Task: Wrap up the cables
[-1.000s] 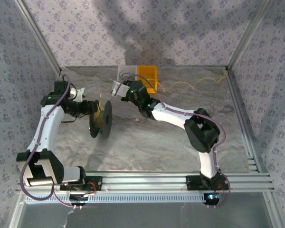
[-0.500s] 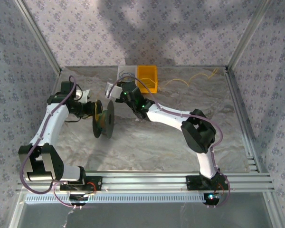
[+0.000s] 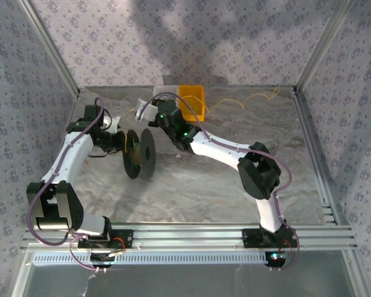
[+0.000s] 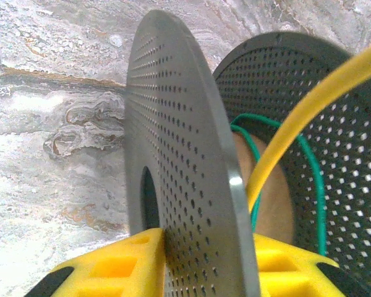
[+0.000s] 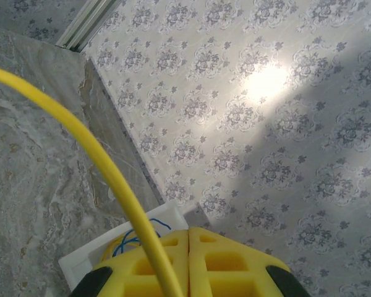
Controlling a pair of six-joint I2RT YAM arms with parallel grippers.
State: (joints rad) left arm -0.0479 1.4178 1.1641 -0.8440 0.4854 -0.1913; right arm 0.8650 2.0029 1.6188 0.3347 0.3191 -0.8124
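The black perforated spool (image 3: 140,154) stands on edge left of centre, and my left gripper (image 3: 119,141) holds it from the left. In the left wrist view the near flange (image 4: 179,185) sits between the two yellow fingers (image 4: 111,266), which press against it. The thin yellow cable (image 4: 309,105) runs down to the spool's core beside a green wire (image 4: 319,185). My right gripper (image 3: 149,112) hovers just behind the spool with its fingers (image 5: 229,260) shut together. The cable (image 5: 93,154) lies across its left finger. The cable's tail (image 3: 247,101) trails wavy along the back right.
A yellow bin (image 3: 191,102) and a white tray (image 5: 111,244) holding blue and yellow wires sit at the back wall behind my right gripper. Patterned walls and metal posts (image 3: 315,55) enclose the marbled table (image 3: 191,185).
The left arm has carried the spool to the right and farther back, and its jaws have narrowed. My right gripper has moved left and back, dragging the cable's tail along.
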